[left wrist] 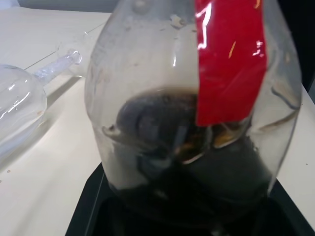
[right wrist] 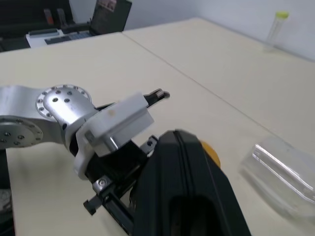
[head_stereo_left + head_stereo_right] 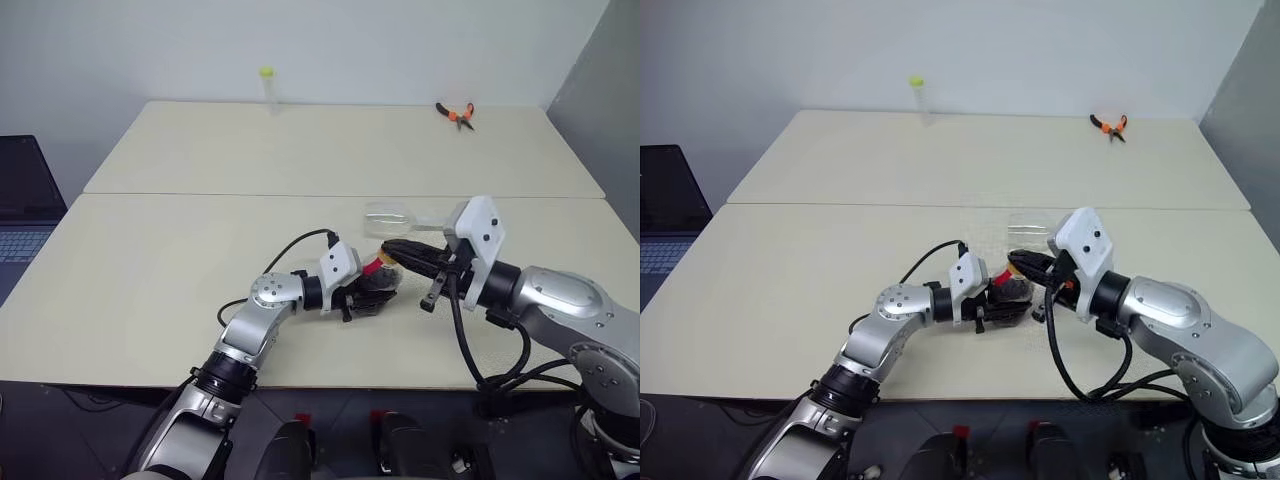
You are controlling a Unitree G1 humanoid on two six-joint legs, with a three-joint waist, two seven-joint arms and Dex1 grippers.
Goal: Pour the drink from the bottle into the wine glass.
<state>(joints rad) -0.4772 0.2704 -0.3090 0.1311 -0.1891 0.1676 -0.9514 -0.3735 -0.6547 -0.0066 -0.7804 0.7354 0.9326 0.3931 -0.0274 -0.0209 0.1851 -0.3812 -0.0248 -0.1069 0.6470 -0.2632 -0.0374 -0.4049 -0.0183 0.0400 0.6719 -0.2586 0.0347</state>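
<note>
bottle point(image 3: 378, 282) in left gripper point(image 3: 368, 294), right gripper point(image 3: 400, 250) on cap point(image 2: 209, 152)

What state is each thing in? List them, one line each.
bottle: capped, tilted, held in the left gripper
drink: all in the bottle, none poured
yellow cap: on the bottle
right gripper: shut, its tips at the cap
wine glass: on its side on the table, empty
tube: upright, capped
pliers: lying flat
</note>
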